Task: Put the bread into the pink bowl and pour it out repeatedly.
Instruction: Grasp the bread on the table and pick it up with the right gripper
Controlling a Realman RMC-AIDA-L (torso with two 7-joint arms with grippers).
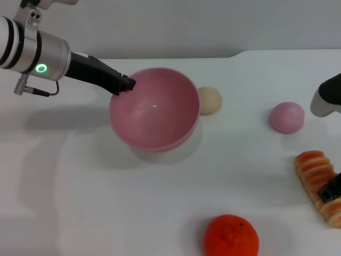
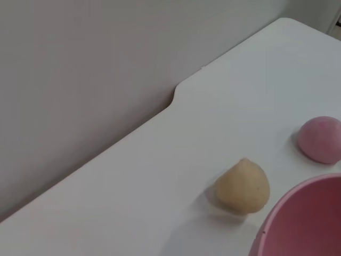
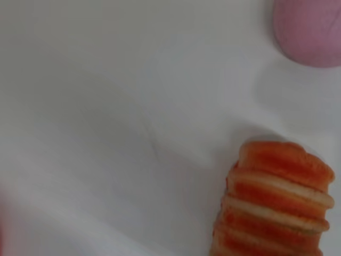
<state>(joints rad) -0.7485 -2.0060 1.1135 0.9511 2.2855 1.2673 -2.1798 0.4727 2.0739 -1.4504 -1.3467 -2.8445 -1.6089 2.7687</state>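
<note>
White table [image 1: 160,202] holds the bread [image 1: 319,184], its long axis angled near-right.

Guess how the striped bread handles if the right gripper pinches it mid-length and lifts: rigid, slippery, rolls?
The bread is long and ridged, so the grooves probably give fingers purchase rather than slipping. Its glossy, uniform stripes suggest a plastic or foam prop, likely light and fairly stiff. It lies flat on the table with the right gripper at it; nudged sideways, its rounded body might roll.
</note>
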